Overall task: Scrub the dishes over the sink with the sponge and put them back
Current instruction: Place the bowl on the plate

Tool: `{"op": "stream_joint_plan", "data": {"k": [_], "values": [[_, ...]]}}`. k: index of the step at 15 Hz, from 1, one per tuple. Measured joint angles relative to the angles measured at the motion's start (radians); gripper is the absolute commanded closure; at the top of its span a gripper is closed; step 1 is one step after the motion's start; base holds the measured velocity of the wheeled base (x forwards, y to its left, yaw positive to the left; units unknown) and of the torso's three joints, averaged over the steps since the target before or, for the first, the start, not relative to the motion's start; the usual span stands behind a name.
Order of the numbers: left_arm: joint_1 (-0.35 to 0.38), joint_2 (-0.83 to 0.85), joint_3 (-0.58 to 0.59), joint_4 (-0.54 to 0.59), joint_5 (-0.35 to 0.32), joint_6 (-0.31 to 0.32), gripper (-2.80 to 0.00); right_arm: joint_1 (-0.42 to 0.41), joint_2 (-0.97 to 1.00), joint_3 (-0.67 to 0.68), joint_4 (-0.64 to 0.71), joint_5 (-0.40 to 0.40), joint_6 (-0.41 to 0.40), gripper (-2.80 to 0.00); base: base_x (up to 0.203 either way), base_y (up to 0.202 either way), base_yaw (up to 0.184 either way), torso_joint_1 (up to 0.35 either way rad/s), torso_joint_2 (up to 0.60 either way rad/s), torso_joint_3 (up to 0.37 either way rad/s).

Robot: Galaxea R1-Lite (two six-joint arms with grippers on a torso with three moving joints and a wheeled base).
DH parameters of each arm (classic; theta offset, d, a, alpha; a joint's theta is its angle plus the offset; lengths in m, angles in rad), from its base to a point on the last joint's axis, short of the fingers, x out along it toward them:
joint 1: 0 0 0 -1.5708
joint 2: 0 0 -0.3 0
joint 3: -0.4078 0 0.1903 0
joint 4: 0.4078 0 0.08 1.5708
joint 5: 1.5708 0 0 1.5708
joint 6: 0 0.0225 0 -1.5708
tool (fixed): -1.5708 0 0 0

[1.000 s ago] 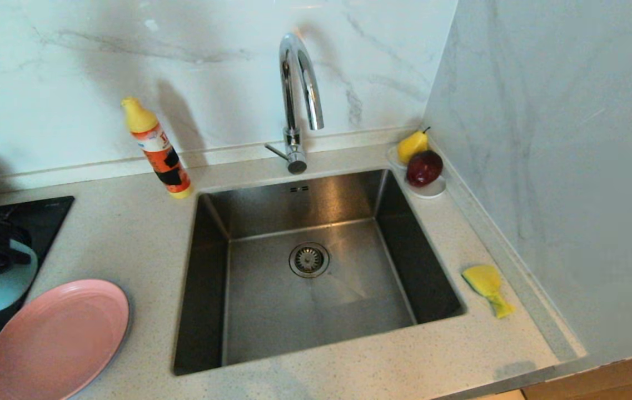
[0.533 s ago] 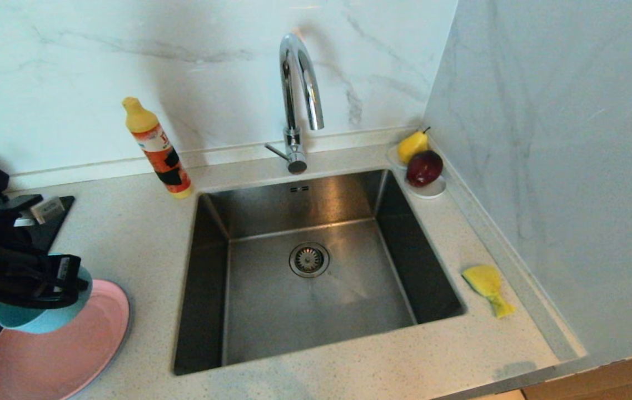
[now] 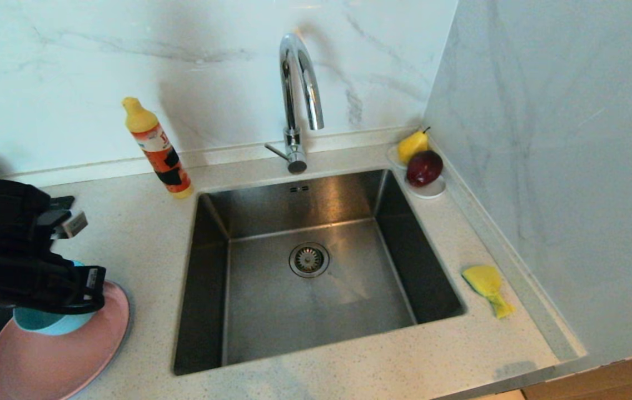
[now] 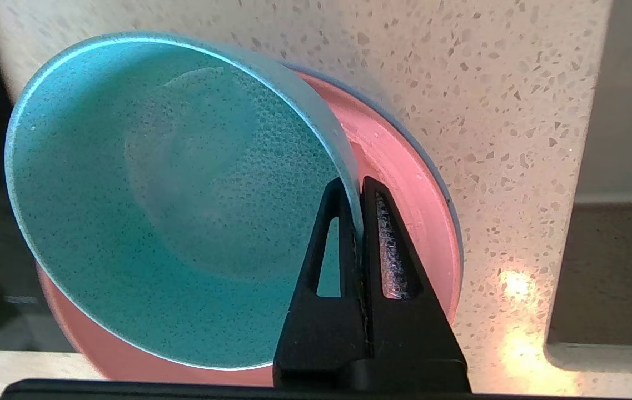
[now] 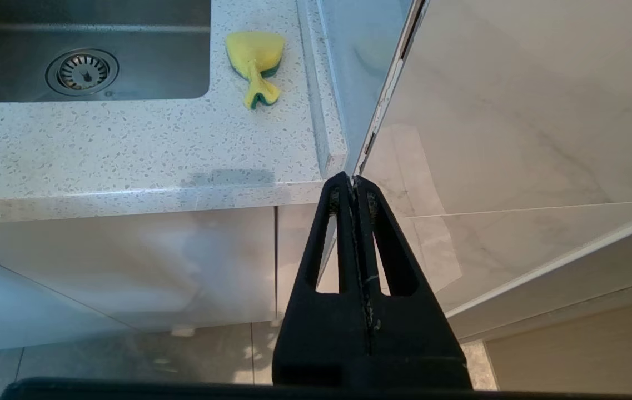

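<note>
Place: a home kitchen.
Basin: a steel sink was set into a speckled stone surface, under a chrome gooseneck tap.
Walls: marble-look panels.
Beside it: a detergent bottle, a black cooktop corner.

Soft, even daylight is filling the scene, and the marble wall is carrying faint grey shadows. The chrome tap is catching bright streaks, and the sink floor is glinting dully. In the left wrist view, warm glare spots are glowing on the speckled tabletop. The left hand is showing slightly smeared.
</note>
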Motion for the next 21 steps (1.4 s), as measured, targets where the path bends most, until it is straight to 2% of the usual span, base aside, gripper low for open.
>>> {"op": "stream_joint_plan", "data": {"k": [7, 8, 14, 17, 19, 20, 21], "values": [[0.0, 0.02, 0.011, 0.0, 0.009, -0.006, 0.0, 0.0, 0.0, 0.0, 0.0, 0.0, 0.0, 0.0, 0.0, 0.0, 0.0, 0.0, 0.0, 0.0], [0.0, 0.02, 0.009, 0.0, 0.009, -0.006, -2.8, 0.0, 0.0, 0.0, 0.0, 0.0, 0.0, 0.0, 0.0, 0.0, 0.0, 0.0, 0.0, 0.0], [-0.001, -0.001, -0.014, -0.007, -0.006, -0.06, -2.8, 0.0, 0.0, 0.0, 0.0, 0.0, 0.0, 0.0, 0.0, 0.0, 0.0, 0.0, 0.0, 0.0], [-0.002, -0.053, -0.059, -0.014, -0.014, -0.128, -2.8, 0.0, 0.0, 0.0, 0.0, 0.0, 0.0, 0.0, 0.0, 0.0, 0.0, 0.0, 0.0, 0.0], [-0.003, -0.112, -0.104, -0.009, -0.018, -0.149, -2.8, 0.0, 0.0, 0.0, 0.0, 0.0, 0.0, 0.0, 0.0, 0.0, 0.0, 0.0, 0.0, 0.0], [-0.003, -0.143, -0.121, -0.007, -0.019, -0.152, 0.0, 0.0, 0.0, 0.0, 0.0, 0.0, 0.0, 0.0, 0.0, 0.0, 0.0, 0.0, 0.0, 0.0], [-0.003, -0.178, -0.131, -0.008, -0.02, -0.151, 0.0, 0.0, 0.0, 0.0, 0.0, -0.001, 0.0, 0.0, 0.0, 0.0, 0.0, 0.0, 0.0, 0.0]]}}
